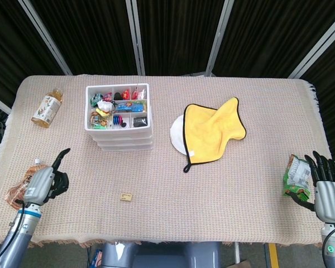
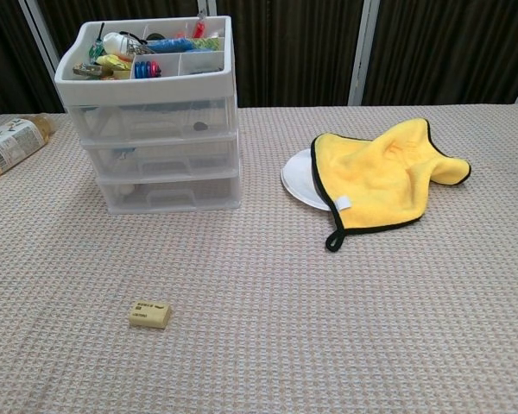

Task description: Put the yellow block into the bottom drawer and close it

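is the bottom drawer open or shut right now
Shut. In the chest view the bottom drawer sits flush with the two drawers above it, and the yellow block lies out on the table.

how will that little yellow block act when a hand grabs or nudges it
The yellow block lies flat on its broad face, so it should slide rather than roll or tip. It looks small and low, probably light, hard to pinch off the woven tablecloth, whose texture may drag on it.

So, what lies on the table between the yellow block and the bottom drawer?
Nothing: in the chest view, only bare woven tablecloth lies between the yellow block and the bottom drawer.
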